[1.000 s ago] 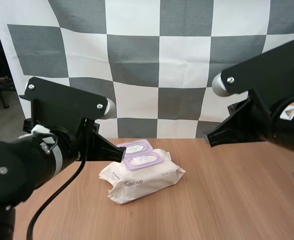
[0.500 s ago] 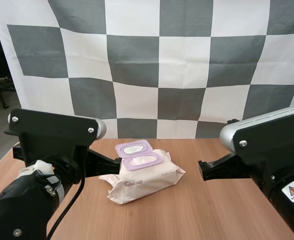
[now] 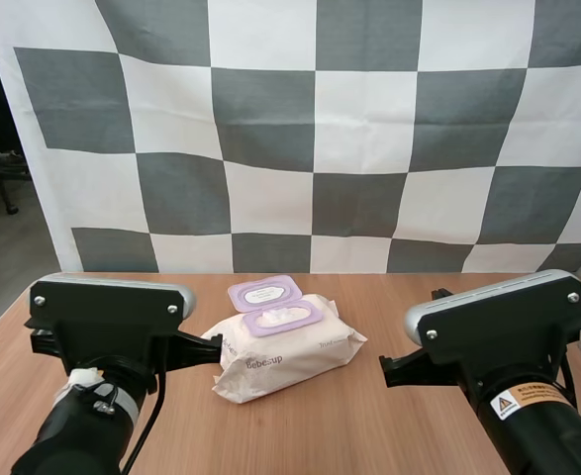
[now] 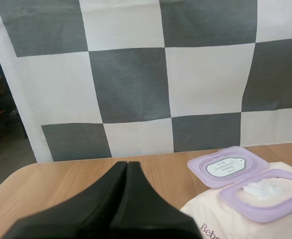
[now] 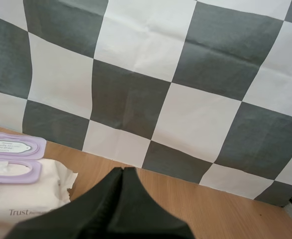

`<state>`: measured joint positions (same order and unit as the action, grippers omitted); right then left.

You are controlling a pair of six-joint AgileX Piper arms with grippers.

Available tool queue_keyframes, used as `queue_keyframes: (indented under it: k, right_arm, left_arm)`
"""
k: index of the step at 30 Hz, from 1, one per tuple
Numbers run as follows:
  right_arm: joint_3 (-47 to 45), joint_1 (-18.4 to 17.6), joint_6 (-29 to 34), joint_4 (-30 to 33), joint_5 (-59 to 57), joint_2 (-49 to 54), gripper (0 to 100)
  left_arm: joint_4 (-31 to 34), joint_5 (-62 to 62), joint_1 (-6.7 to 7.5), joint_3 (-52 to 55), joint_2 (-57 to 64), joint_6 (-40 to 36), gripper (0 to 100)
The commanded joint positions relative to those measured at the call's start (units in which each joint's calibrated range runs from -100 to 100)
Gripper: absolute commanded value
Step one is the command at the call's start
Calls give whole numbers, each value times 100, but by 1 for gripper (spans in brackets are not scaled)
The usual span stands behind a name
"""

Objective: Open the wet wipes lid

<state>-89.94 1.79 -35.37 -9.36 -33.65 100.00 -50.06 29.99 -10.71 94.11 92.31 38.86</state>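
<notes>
The left jaws are clenched on nothing, their two black fingers (image 4: 117,199) lying together as one dark wedge, and the right jaws are clenched the same way, fingers (image 5: 117,199) pressed flat against each other. There are two arms, one to each side, and both wedges point forward low over the wooden bench (image 3: 438,307). Between them lies one pack of wet wipes (image 3: 290,358), about the middle of the bench. From the high view the left jaws end close by the pack's left end, though I cannot tell whether they touch it; the right jaws stand apart from its right end. The pack is a soft, cream-coloured pouch, puffed and creased, with brown lettering on its front. Its one lid (image 3: 263,294) is lilac with a white label on the inner face, and it is open, folded back toward the far side. Beside it a lilac frame (image 3: 282,318) rings the opening, where a white wipe (image 4: 263,188) shows.
</notes>
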Motion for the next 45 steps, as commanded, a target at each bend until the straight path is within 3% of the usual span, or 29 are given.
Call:
queue_keyframes:
  k: [1, 5, 10, 14, 19, 21, 26, 28, 32, 37, 41, 45]
  right_arm:
    - [-48, -3, -4, -30, -226, 0, 0]
    - [-48, -3, -4, -55, -231, 0, 0]
    - [-48, -3, -4, -55, -231, 0, 0]
    - [-48, -3, -4, -55, -231, 0, 0]
    - [-48, -3, -4, -55, -231, 0, 0]
    - [-48, -3, -4, -55, -231, 0, 0]
    - [-48, -3, -4, -55, -231, 0, 0]
    - [-48, -3, -4, -55, -231, 0, 0]
    - [-48, -3, -4, -55, -231, 0, 0]
    - [-48, -3, -4, -55, -231, 0, 0]
    - [-48, -3, -4, -55, -231, 0, 0]
    - [-48, -3, -4, -55, -231, 0, 0]
  left_arm:
    - [-394, -224, 0, 264, 2, 280, 0]
    - [-394, -936, 0, 589, 2, 727, 0]
    - [-951, -3150, 0, 589, -21, 409, 0]
    - [-1334, -3355, 0, 589, -21, 409, 0]
    - [-1243, -3580, 0, 589, -21, 66, 0]
    - [-466, -3706, 0, 589, -21, -744, 0]
    - [2899, -3688, 0, 589, -21, -3547, 0]
    - [3589, -3606, 0, 589, -21, -4262, 0]
    - [4038, -2999, 0, 589, -21, -4769, 0]
    - [4500, -1804, 0, 589, -21, -4820, 0]
    - [4374, -731, 0, 589, -21, -4377, 0]
    - [4349, -715, 77, 589, -21, -4384, 0]
